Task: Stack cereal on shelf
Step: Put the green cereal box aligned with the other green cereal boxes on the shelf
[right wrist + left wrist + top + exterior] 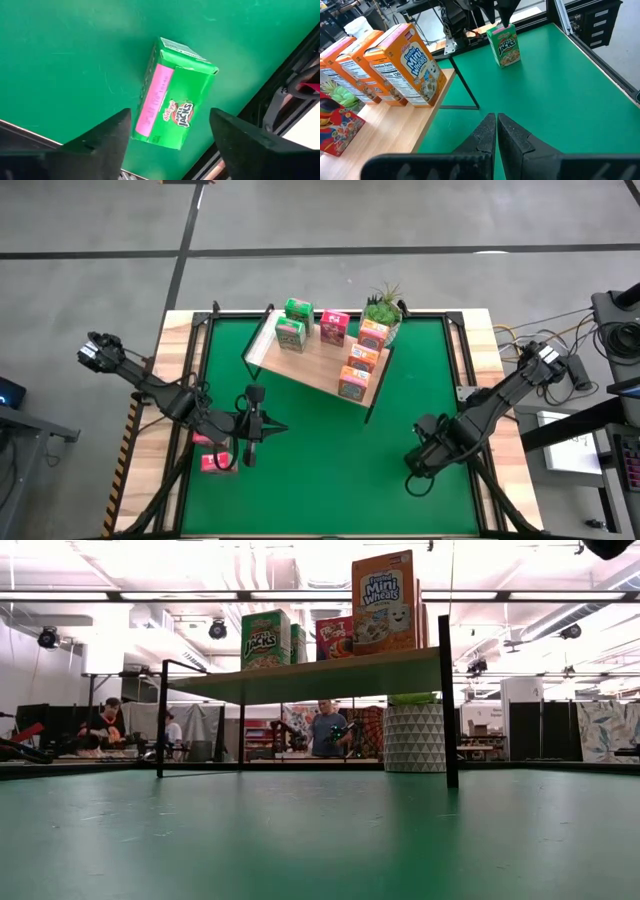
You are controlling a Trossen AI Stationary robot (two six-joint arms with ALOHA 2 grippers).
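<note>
I see the green mat (330, 450) with the shelf (312, 368) at its far side, carrying six cereal boxes; readable: "Frosted Mini Wheats" (412, 62), "Apple Jacks" (265, 640). A potted plant (381, 308) sits at the shelf's corner. Right gripper (167, 137) spread wide above an upright Jacks box (175, 107). Left gripper (496, 132) pressed together, beside two pink boxes (215, 450).

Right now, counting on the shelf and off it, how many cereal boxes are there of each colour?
green boxes: 3
pink-red boxes: 3
orange boxes: 3
Total: 9
</note>
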